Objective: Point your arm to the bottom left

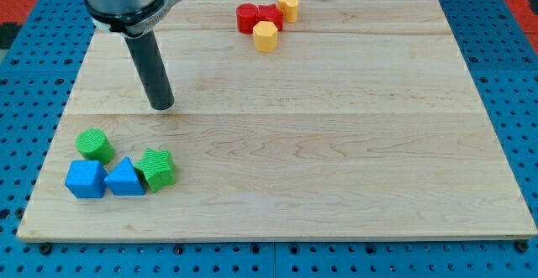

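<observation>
Tip (pixel 161 107) on bare board, above green cylinder (pixel 94 144), touching nothing; no pincer visible.

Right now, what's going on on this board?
A single arm with a dark rod is over the wooden board. My tip rests on bare wood in the view's upper left, touching no block. Below it, near the bottom left corner, sit a green cylinder, a green star-like block, a blue cube and a blue triangular block. Near the view's top, two red blocks sit with two yellow blocks.
</observation>
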